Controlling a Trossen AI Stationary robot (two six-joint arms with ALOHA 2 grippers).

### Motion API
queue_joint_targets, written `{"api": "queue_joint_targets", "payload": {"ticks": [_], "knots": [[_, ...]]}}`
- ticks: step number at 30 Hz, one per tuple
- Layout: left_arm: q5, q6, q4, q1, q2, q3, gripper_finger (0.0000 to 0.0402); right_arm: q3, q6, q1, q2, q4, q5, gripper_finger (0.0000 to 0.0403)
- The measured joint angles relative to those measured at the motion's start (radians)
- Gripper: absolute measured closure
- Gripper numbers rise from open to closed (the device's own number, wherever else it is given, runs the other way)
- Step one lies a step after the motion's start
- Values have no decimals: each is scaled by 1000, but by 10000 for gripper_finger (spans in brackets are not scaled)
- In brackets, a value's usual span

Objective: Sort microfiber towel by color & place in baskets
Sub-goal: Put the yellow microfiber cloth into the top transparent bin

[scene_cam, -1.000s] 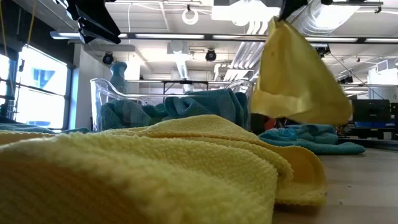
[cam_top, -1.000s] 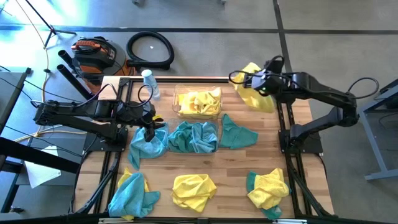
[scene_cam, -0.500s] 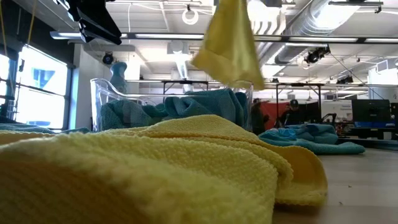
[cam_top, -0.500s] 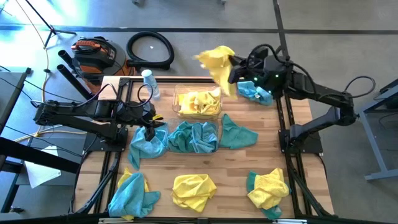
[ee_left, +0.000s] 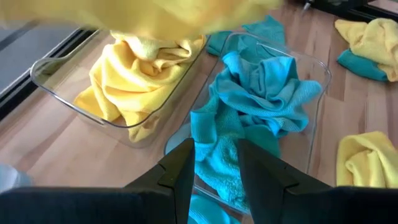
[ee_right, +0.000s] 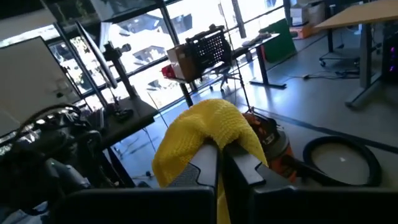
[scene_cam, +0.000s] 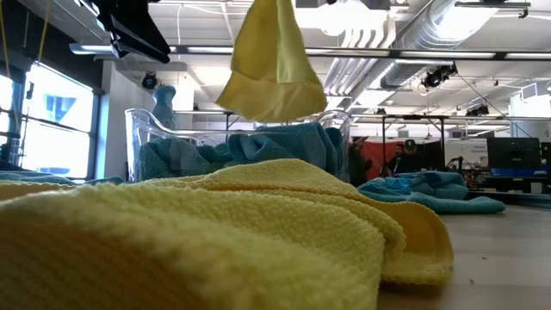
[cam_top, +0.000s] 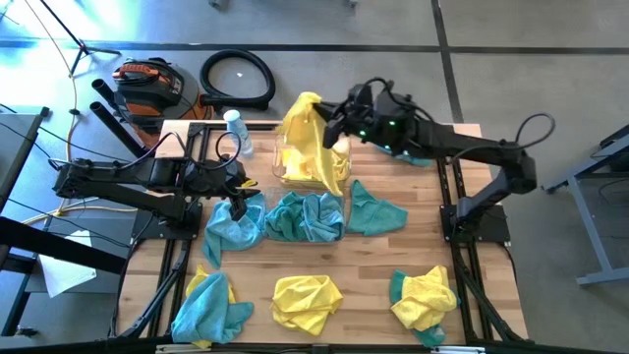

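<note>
1. The right gripper [cam_top: 331,128] pinches a yellow towel [cam_top: 307,138] and holds it in the air over the yellow bin [ee_left: 56,87], the far one of two clear bins that sit side by side mid-table.
2. In the right wrist view the fingers [ee_right: 205,165] press together on the cloth, which bunches over their tips.
3. The yellow bin already holds yellow towels; the teal bin [ee_left: 320,74] beside it holds teal ones.
4. The step in hand looks like the drop. To do it well, centre the hanging cloth over the bin's opening before letting go, since its lower edge drapes toward the teal bin's side.
5. Lowering until most of the cloth rests on the pile inside should keep a corner from trailing over the rim or into the teal bin.
6. Open the fingers fully and lift straight up, so the fuzzy cloth does not cling and come back out.
7. The left gripper [cam_top: 236,202] is raised over a teal towel [cam_top: 234,228] just beside the teal bin; in its wrist view the fingers stand slightly apart with teal cloth between them, and I cannot tell whether they grip it.
8. More towels of both colours lie along the table's [cam_top: 393,256] near edge, so much sorting remains.
</note>
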Motion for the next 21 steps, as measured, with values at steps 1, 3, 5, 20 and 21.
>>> {"api": "queue_joint_targets", "payload": {"ticks": [1, 3, 5, 20, 21], "knots": [[0, -5, 0, 0, 0, 0, 291, 0, 0, -6, 12, 1, -9, 403], [1, -7, 0, 0, 0, 0, 291, 0, -1, -19, 39, 12, -25, 403], [1, -8, 0, 0, 0, 0, 291, 0, -4, -32, 68, 50, -50, 403], [4, -49, 0, 0, 0, 0, 291, 0, 30, -62, 142, -147, -132, 403], [4, -52, 0, 0, 0, 0, 291, 0, 46, -62, 139, -199, -115, 403]]}}
